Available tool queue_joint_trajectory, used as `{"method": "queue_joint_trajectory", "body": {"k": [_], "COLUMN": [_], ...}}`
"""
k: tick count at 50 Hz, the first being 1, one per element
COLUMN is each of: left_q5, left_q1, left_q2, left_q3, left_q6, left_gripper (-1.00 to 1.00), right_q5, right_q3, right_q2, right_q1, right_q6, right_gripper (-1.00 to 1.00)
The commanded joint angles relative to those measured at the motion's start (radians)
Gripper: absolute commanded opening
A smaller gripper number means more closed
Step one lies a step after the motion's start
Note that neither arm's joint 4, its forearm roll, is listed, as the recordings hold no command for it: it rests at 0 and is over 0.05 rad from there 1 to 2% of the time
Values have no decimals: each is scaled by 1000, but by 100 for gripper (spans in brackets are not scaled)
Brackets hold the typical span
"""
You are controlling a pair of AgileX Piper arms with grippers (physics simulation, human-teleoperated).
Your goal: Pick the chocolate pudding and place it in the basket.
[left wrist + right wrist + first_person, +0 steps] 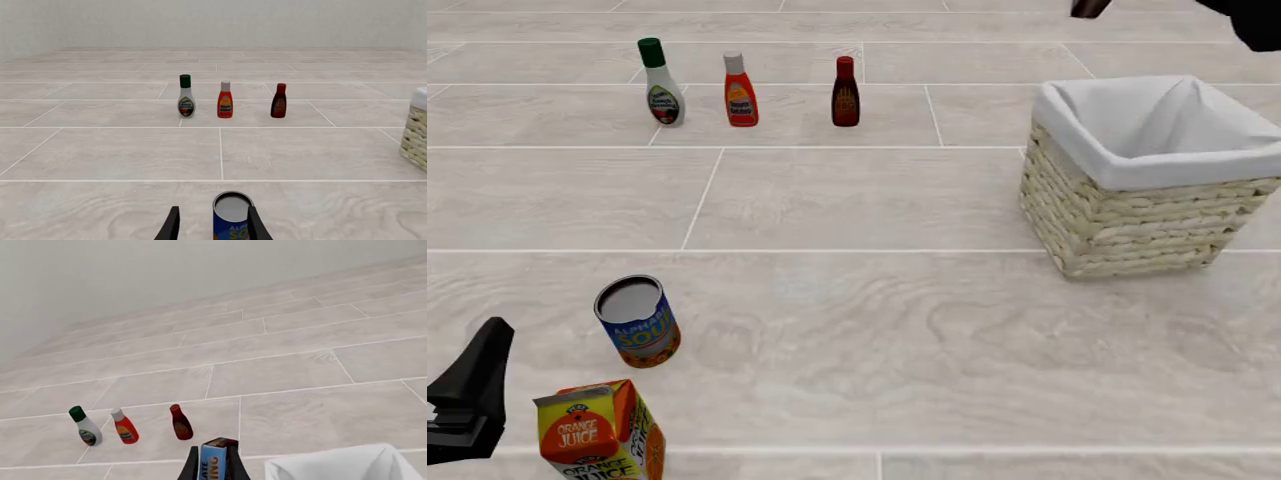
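At the bottom left of the front view we see one orange juice carton (594, 435) standing upright, and beside it, at the left edge, the left arm's fingers (470, 385) as a dark wedge. In the left wrist view those two fingers (210, 225) stand spread apart, released, with the single soup can (232, 217) between them (we cannot tell whether either finger touches it). In the front view that can (638, 321) stands just above the carton, open top showing grey.

Further up the counter (868, 330), at the right, sits one wicker basket (1141, 215) with white cloth folded over its rim; nothing shows inside it.

Along the upper left of the front view we count three bottles in a row: a white one with a green cap (661, 82), a red one with a white cap (739, 90) and a dark red one (845, 92).

At the top right corner, beyond and above the basket, the right arm enters. In the right wrist view its fingers (215, 465) are clenched on the chocolate pudding (215, 460), one box held in the air above the basket's cloth rim (333, 465).
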State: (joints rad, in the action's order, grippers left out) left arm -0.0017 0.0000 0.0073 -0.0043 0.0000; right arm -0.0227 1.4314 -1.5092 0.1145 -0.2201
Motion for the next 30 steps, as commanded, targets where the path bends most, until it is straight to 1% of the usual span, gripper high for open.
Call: {"method": "queue_joint_trajectory", "body": {"k": [1,3,8,14,16,19,30], "left_q5": [0,0,0,0,0,0,0], "left_q1": [0,0,0,0,0,0,0], "left_q2": [0,0,0,0,0,0,0], "left_q3": [0,0,0,0,0,0,0], "left_q6": [0,0,0,0,0,0,0], "left_gripper": [100,100,100,100,100,100,100], "right_q5": [15,9,15,8,17,7,12], "right_q3": [20,14,18,8,10,-2,-11], "right_q2": [30,41,43,58,61,79,80], "right_q1": [-65,-82,-106,-129,-141,-157,-212], "right_q6": [20,34,38,56,49,60,55], "right_gripper": [-100,-100,-100,-100,-100,-100,-100]}}
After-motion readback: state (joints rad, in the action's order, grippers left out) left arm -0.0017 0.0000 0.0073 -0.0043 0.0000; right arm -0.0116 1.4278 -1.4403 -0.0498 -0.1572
